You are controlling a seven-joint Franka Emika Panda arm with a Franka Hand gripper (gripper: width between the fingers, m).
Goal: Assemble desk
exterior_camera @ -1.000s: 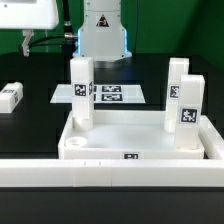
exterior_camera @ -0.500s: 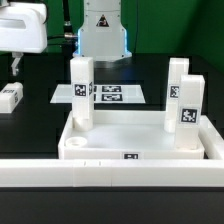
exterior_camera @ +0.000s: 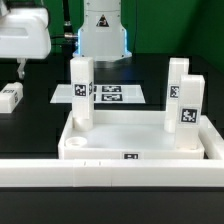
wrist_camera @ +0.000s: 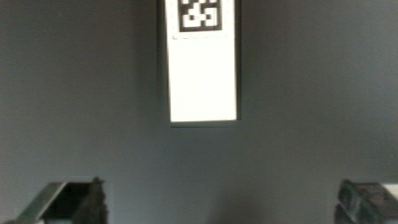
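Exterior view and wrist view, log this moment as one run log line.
gripper: open, empty, above loose leg | loose leg: lying flat on table | three legs: upright in desk panel | fourth socket: empty

We see a white tag-marked leg (wrist_camera: 203, 62) lying flat on the dark bench (wrist_camera: 89, 100), our fingers (wrist_camera: 68, 203) spread wide, clear of it.

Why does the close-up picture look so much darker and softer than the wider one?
Wrist view: the dark table fills the frame, so only the white leg stands out; its tag looks soft, and the tool fingertips are blurred shapes at the edge. Exterior view: evenly lit, the white desk panel is bright, almost washed out, with faint shadows beside the upright legs.
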